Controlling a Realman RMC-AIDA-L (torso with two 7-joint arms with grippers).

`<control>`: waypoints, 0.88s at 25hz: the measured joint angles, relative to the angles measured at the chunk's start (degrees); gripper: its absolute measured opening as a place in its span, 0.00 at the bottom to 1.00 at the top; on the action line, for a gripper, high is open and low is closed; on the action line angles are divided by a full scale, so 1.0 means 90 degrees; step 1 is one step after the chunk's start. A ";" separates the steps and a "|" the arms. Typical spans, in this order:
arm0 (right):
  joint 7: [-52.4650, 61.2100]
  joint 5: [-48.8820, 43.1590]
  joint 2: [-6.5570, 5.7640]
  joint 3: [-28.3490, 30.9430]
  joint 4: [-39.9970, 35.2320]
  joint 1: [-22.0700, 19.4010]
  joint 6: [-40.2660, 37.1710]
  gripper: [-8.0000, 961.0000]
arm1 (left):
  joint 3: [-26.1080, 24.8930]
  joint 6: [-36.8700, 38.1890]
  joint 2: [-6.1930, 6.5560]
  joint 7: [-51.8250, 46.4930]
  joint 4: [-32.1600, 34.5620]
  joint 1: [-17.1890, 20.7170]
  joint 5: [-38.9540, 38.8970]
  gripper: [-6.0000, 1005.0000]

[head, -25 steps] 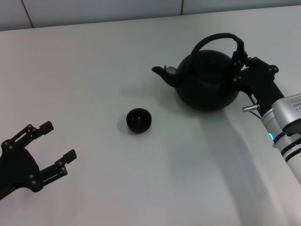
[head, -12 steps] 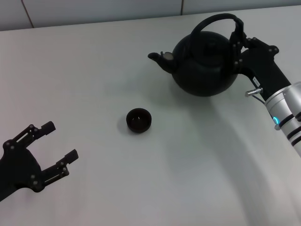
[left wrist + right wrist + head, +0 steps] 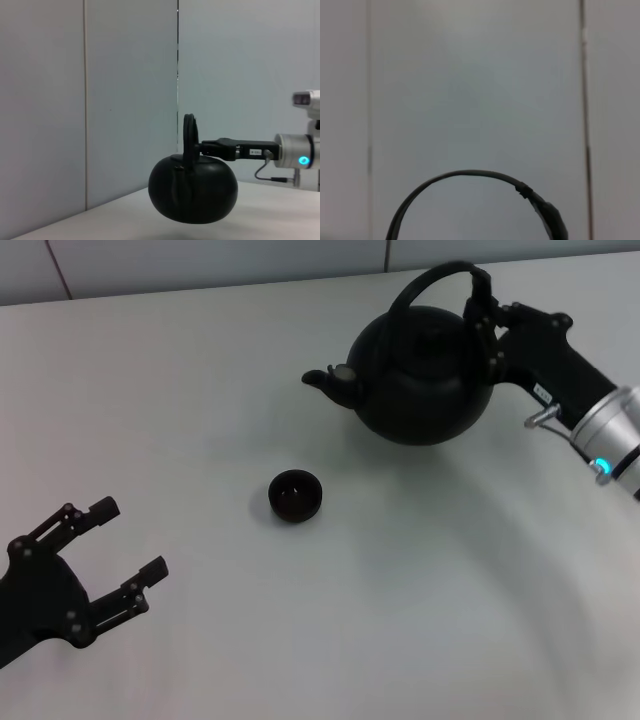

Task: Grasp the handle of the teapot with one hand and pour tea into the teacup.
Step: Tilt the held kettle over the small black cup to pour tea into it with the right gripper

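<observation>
The matte-black teapot (image 3: 420,375) hangs above the white table at the back right, spout (image 3: 322,382) pointing left. My right gripper (image 3: 482,315) is shut on the right end of its arched handle (image 3: 430,280). The left wrist view shows the teapot (image 3: 192,192) lifted off the table with my right gripper (image 3: 192,148) on the handle (image 3: 189,135). The right wrist view shows only the handle arch (image 3: 465,176) against the wall. The small black teacup (image 3: 294,496) stands on the table, in front of and left of the spout. My left gripper (image 3: 125,555) is open and empty at the front left.
The white table (image 3: 420,620) runs back to a grey tiled wall (image 3: 200,260). Nothing else stands on it.
My right gripper has lifted the teapot off the table and carried it left and away from me. The teacup and the left gripper have not moved.
</observation>
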 joint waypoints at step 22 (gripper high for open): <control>0.1534 -0.0688 0.0003 -0.1995 -0.2078 0.0705 0.0106 0.08 | -0.0079 -0.0018 -0.0016 0.0088 -0.0160 0.0016 -0.0005 0.83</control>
